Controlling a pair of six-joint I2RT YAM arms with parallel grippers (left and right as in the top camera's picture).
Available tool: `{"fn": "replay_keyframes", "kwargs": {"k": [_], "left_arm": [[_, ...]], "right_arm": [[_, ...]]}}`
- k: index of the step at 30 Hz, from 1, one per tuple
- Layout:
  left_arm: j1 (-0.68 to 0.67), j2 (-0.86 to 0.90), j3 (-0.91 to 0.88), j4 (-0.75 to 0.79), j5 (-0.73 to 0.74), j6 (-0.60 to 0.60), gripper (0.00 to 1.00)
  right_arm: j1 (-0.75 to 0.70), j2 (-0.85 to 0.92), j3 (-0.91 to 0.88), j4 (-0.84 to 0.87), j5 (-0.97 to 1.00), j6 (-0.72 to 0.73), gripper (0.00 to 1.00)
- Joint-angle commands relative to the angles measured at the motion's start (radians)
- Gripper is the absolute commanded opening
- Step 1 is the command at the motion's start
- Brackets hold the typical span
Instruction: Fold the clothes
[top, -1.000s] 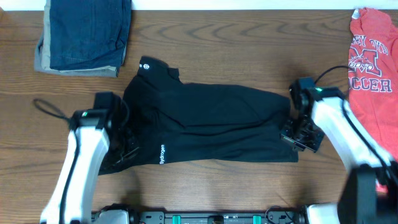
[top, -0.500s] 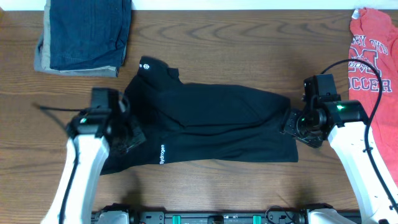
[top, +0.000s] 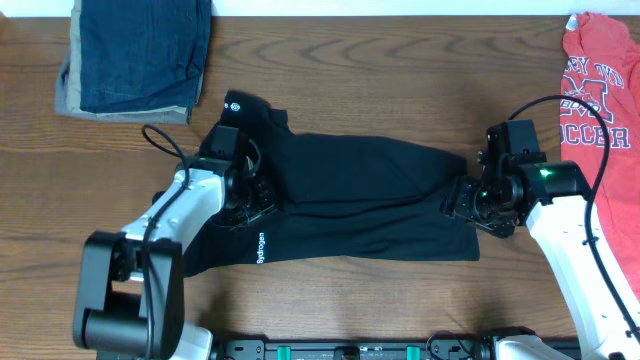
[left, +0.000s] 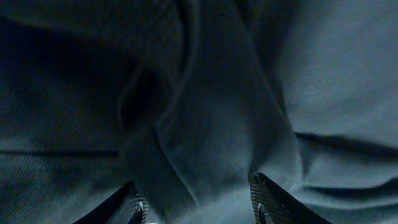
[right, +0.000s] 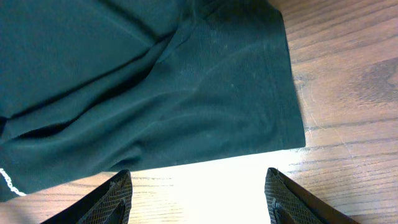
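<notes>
On the wood table (top: 350, 80), the released left hand (top: 252, 203) has swung onto the black shirt (top: 360, 190); right hand (top: 460, 200) also released.

1 black shirt (top: 350, 200). 1 red T-shirt (top: 598, 110). 1 folded stack (top: 135, 60), 2 pieces showing: blue denim over tan. 2 grippers: left gripper (left: 199, 214), right gripper (right: 196, 199). 1 table (top: 400, 80).

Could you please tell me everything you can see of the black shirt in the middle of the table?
The black soft-fabric shirt lies creased and partly folded on the wooden table, stretched left to right. A small white round logo sits at its upper left and white lettering near the lower left. The left hand is open close over bunched fabric; the right hand is open at its hemmed right edge.
</notes>
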Motion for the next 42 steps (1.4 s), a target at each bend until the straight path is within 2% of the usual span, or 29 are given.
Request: {"fn": "replay_keyframes", "kwargs": {"k": [1, 5, 8, 13, 18, 23, 27, 30, 32, 35, 42], "left_arm": [[0.001, 0.022, -0.002, 0.01, -0.027, -0.027, 0.54], [0.0, 0.024, -0.002, 0.032, -0.041, -0.027, 0.52], [0.0, 0.024, 0.0, 0.04, -0.041, -0.027, 0.38], [0.0, 0.023, 0.007, 0.052, -0.041, -0.023, 0.35], [0.0, 0.023, 0.007, 0.103, -0.041, -0.023, 0.21], [0.0, 0.024, 0.007, 0.188, -0.041, -0.023, 0.2], [0.0, 0.024, 0.007, 0.26, -0.041, -0.024, 0.14], [0.0, 0.024, 0.007, 0.325, -0.041, -0.023, 0.16], [0.0, 0.024, 0.007, 0.369, -0.042, -0.023, 0.27], [0.0, 0.024, 0.008, 0.427, -0.04, -0.023, 0.48], [0.001, -0.033, 0.086, 0.432, -0.041, 0.04, 0.6]], "right_arm": [[0.014, -0.005, 0.003, -0.001, -0.002, -0.033, 0.67], [0.014, -0.005, 0.003, 0.005, -0.002, -0.033, 0.67], [0.014, -0.005, 0.003, 0.009, -0.002, -0.033, 0.66], [0.014, -0.004, 0.003, 0.009, 0.006, -0.04, 0.66], [0.014, -0.004, 0.003, 0.009, 0.006, -0.04, 0.65], [0.014, -0.004, 0.003, 0.009, 0.006, -0.04, 0.65], [0.014, -0.004, 0.003, 0.009, 0.006, -0.04, 0.64], [0.014, -0.004, 0.003, 0.009, 0.006, -0.04, 0.64], [0.014, -0.004, 0.003, 0.009, 0.006, -0.04, 0.64], [0.014, -0.004, 0.003, 0.008, 0.006, -0.04, 0.64], [0.014, -0.004, 0.003, 0.005, 0.006, -0.048, 0.65]]}}
